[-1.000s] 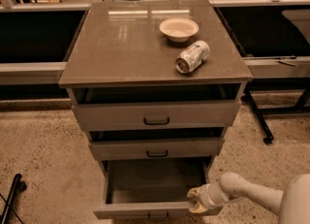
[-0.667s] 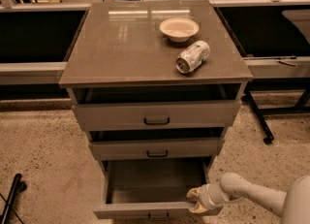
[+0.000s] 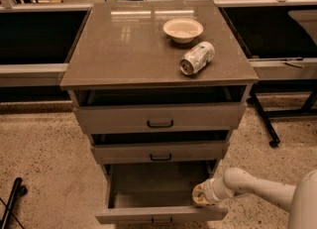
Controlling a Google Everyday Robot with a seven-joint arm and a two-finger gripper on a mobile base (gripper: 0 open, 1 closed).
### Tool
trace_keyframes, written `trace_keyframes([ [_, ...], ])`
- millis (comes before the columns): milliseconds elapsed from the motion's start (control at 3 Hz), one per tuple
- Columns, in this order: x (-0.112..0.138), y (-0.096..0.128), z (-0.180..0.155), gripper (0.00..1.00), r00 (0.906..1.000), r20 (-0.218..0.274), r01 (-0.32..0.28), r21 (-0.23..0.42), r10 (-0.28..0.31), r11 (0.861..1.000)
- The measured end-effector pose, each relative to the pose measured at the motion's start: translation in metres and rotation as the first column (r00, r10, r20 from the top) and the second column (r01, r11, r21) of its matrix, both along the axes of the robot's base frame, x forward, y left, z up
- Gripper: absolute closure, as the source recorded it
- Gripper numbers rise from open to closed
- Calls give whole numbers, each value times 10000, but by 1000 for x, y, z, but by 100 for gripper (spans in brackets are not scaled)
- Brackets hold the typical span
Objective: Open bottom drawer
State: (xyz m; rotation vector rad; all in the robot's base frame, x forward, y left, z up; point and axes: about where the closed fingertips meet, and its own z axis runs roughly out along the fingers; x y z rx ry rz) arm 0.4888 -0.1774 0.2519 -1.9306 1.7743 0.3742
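Three drawers stand stepped in the cabinet (image 3: pixel 124 49). The bottom drawer (image 3: pixel 143 214), the lowest, is pulled well out, as it was a second ago. The gripper (image 3: pixel 200 195) sits at its right inner corner, barely shifted; whether it clasps anything cannot be told.

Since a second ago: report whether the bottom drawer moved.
No: bottom drawer sits equally far past the middle drawer; gripper stays at its right front corner.
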Motion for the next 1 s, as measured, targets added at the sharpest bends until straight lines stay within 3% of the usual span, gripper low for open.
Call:
trace_keyframes([
  [333, 18, -4, 0, 88, 9996, -112, 242, -126, -244, 9996],
  [667, 39, -7, -44, 100, 9951, -529, 843, 219, -830, 9962],
  [1000, 39, -7, -44, 100, 9951, -529, 843, 219, -830, 9962],
])
